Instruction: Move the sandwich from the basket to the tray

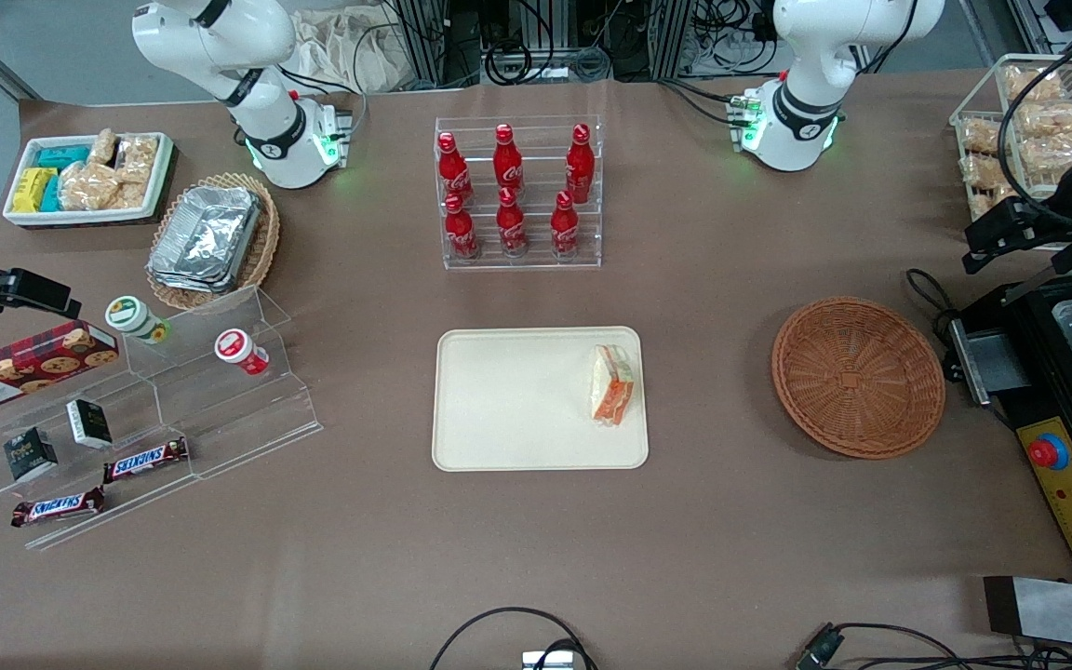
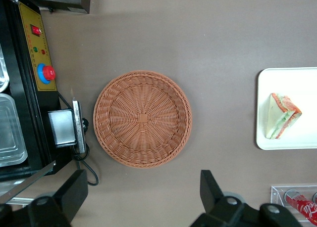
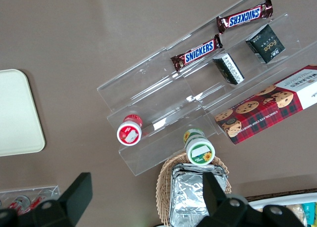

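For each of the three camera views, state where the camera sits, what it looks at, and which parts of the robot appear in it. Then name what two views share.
Front view: high, facing the robots, looking down on the table; both arm bases show, with the tray, sandwich and basket.
Left wrist view: on the working arm, looking straight down at the empty basket; the open gripper hangs above the table beside it.
Right wrist view: on the parked arm, looking down at the snack shelf.
Shared: front and left wrist views both show the sandwich on the tray.
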Robot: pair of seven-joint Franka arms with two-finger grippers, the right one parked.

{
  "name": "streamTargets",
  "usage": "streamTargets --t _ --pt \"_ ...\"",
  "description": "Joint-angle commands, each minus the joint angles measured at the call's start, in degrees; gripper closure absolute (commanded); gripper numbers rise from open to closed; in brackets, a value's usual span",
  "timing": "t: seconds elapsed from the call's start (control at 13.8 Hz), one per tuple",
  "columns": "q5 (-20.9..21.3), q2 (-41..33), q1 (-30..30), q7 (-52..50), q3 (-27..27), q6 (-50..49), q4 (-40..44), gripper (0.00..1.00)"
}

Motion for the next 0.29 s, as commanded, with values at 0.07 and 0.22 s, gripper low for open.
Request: streamTargets --t 0.07,0.22 --pt "-0.9 -1.2 0.5 0.0 -0.4 -0.9 -0.6 0.0" --pt "-0.9 -1.0 0.2 0.0 -0.4 -1.1 -0.5 0.0"
